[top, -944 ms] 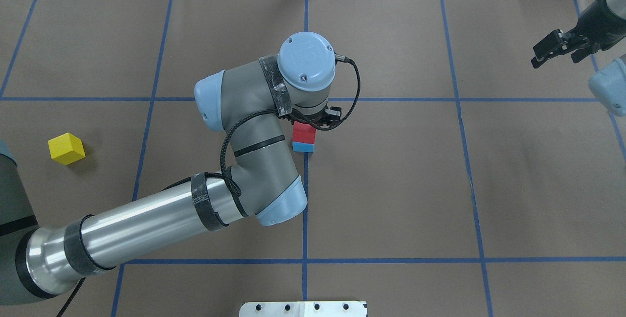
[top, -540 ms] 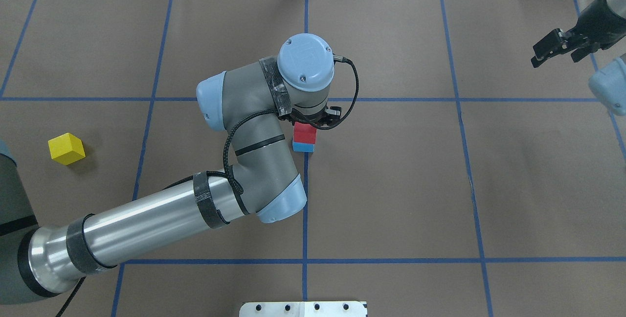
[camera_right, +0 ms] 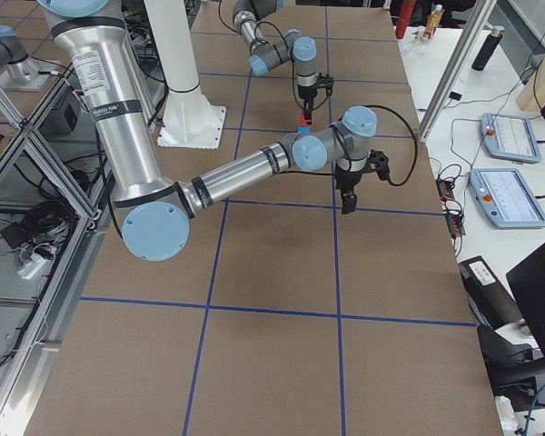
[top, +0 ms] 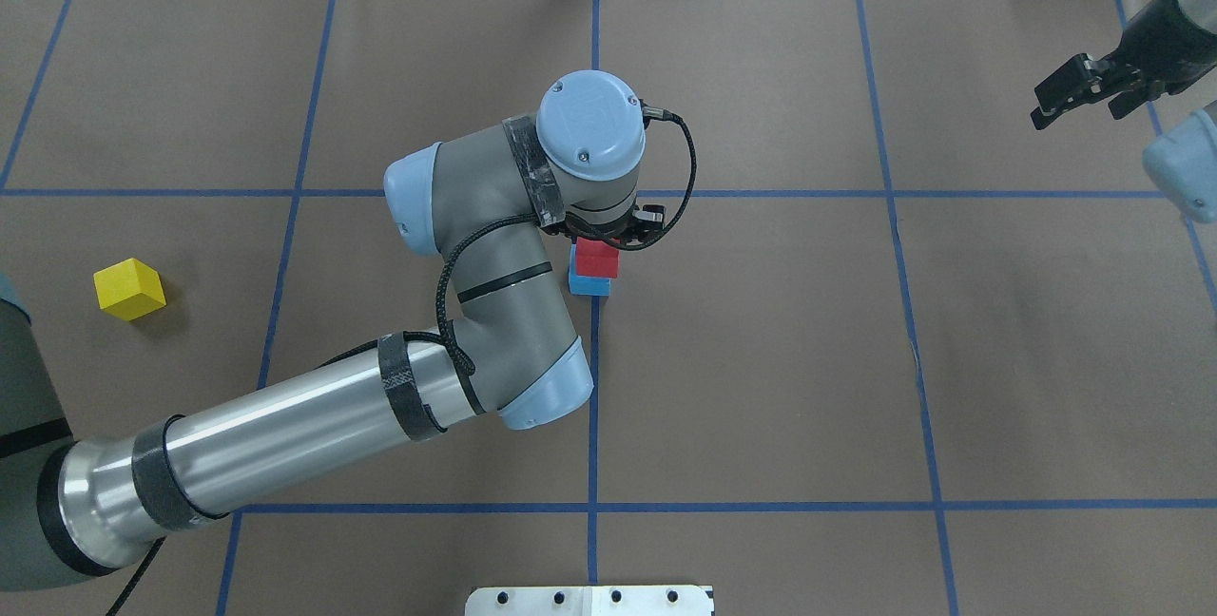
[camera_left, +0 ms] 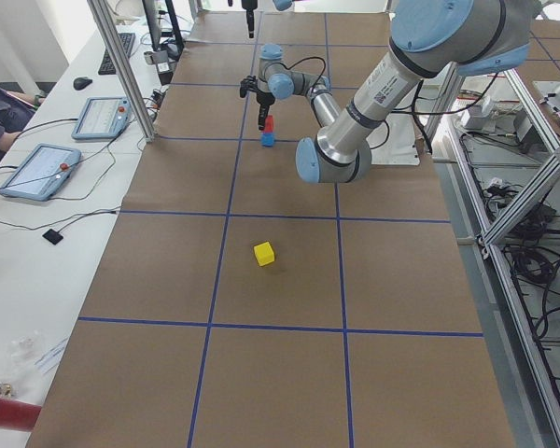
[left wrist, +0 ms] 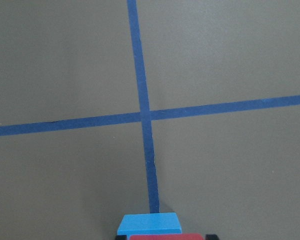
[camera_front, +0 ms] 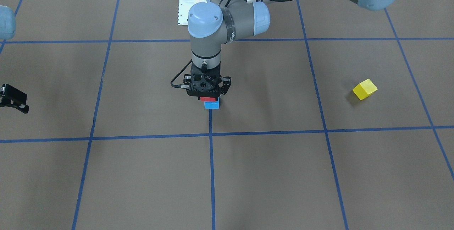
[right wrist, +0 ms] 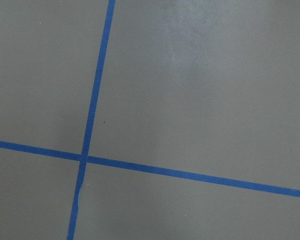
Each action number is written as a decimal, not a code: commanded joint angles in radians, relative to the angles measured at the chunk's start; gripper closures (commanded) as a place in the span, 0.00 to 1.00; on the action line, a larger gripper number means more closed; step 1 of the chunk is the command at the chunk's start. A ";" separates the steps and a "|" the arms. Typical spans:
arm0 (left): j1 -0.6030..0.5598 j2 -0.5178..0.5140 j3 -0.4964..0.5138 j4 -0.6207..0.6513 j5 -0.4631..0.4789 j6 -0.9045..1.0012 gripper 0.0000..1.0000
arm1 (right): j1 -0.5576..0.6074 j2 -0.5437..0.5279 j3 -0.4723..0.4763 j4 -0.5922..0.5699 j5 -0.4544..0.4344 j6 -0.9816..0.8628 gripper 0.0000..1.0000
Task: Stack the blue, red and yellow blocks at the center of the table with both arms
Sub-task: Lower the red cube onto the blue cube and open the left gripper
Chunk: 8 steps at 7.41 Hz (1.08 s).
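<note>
In the overhead view the left gripper [camera_front: 208,97] points straight down at mid-frame, mostly hidden under its own wrist. It is closed narrowly on the red block [top: 597,258]: in the left wrist view a black fingertip [left wrist: 121,237] lies against each side of the block at the bottom edge. The red block is held just above the blue block [top: 589,286], directly under the gripper, just below the centre crossing of the blue tape lines [top: 592,407] on the worktop [top: 761,359]. Both are cubes with no long axis, their faces square to the tape, and the red one is offset slightly to the right. The yellow block [top: 129,289] lies alone at far left, turned corner-on to the grid. The right gripper [top: 1079,103] hovers at upper right, its fingers spread and empty.
</note>
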 commanded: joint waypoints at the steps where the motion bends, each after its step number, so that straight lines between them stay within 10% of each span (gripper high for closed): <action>1: -0.001 0.005 0.001 0.000 -0.008 -0.001 1.00 | 0.000 0.000 0.000 -0.002 0.000 0.000 0.01; 8: -0.024 0.010 -0.001 0.005 -0.055 -0.001 1.00 | 0.000 0.002 0.002 -0.002 0.002 0.002 0.01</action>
